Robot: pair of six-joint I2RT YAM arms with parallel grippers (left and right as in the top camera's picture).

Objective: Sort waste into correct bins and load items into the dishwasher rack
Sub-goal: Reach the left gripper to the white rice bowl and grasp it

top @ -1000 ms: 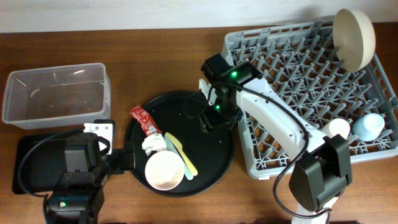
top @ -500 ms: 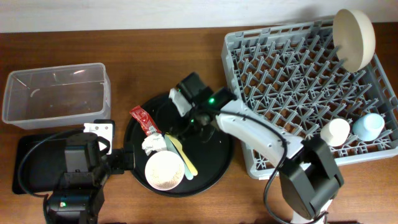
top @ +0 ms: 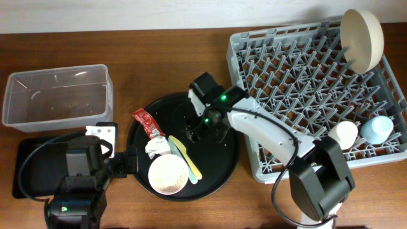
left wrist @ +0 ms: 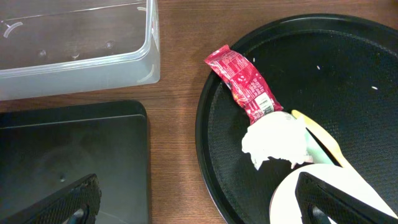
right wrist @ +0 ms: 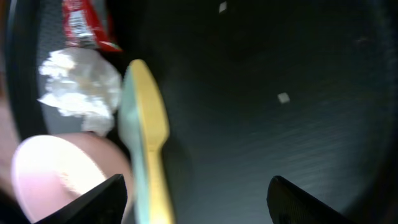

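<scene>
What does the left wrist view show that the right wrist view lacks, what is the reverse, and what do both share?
Left wrist only: the clear plastic rectangular tub, the shallow black rectangular tray, bare wooden table, the open left gripper. Right wrist only: the open right gripper. Both: the small red sauce packet, crumpled white tissue wad, slim yellow utensil, small pinkish-white bowl, loose white rice grains and the large round black tray.
</scene>
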